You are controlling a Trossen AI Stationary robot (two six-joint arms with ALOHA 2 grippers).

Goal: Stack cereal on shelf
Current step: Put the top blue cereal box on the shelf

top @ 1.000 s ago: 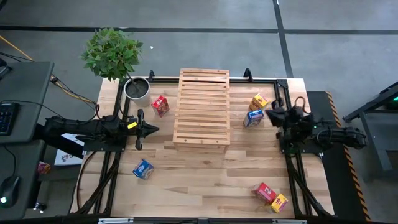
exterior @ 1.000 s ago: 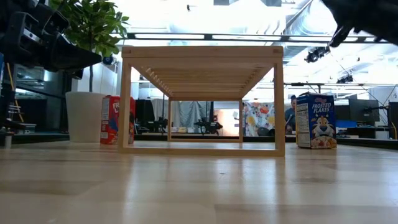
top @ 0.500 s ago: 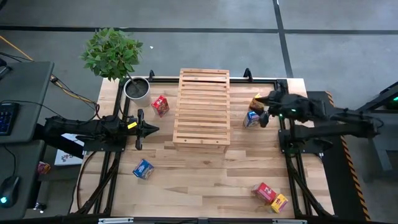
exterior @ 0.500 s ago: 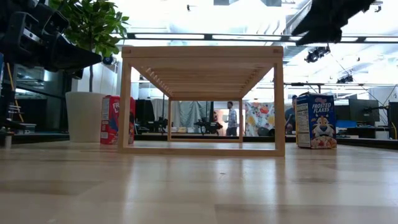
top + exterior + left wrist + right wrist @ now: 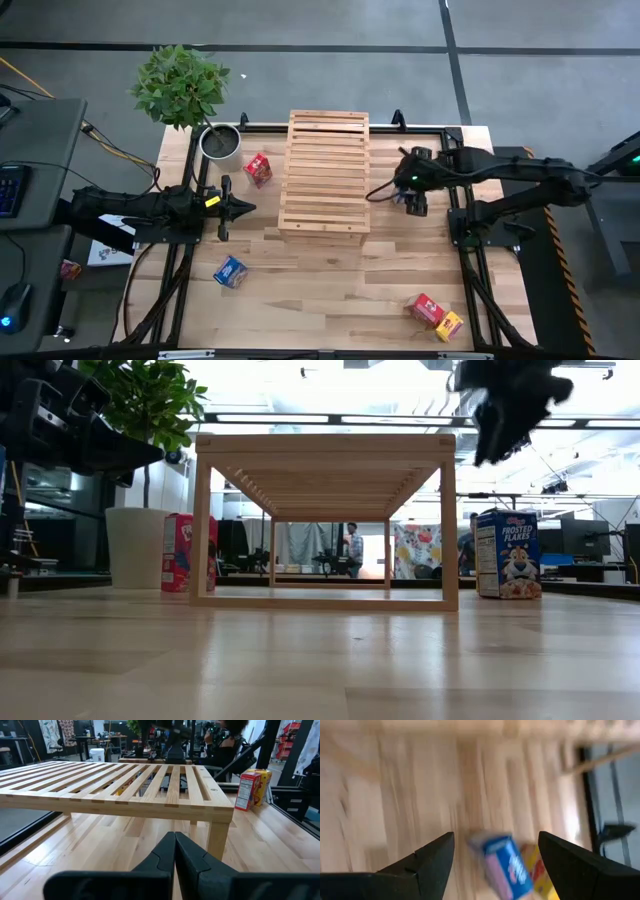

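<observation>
Overhead, a large pale wooden slatted shelf (image 5: 324, 178) stands in the middle of a light plank table (image 5: 320, 285), toward its far edge. The dark right gripper (image 5: 409, 187) hangs in the air just right of the shelf, above a small blue cardboard cereal box (image 5: 508, 554) that stands upright on the table there. In the right wrist view its two dark fingers (image 5: 432, 855) are spread wide apart, and the blue box shows between them but farther off, not touching either finger; a yellow-orange box (image 5: 539, 864) sits just behind the blue one. From table height, the gripper floats well above the blue box, level with the shelf's top.

The dark left gripper (image 5: 238, 208) waits at the left of the shelf, near its front corner. In the left wrist view its fingers (image 5: 175, 851) are pressed together with nothing between them, pointing at the shelf's leg.

A small red cereal box (image 5: 257, 169) stands just left of the shelf, beside a green potted plant in a white pot (image 5: 219, 141) at the table's far left corner. A second blue box (image 5: 230, 271) lies on the near left part of the table. A second red box (image 5: 427, 309) and a second yellow-orange box (image 5: 449, 325) lie touching each other at the near right corner. The shelf's slats carry no boxes.
</observation>
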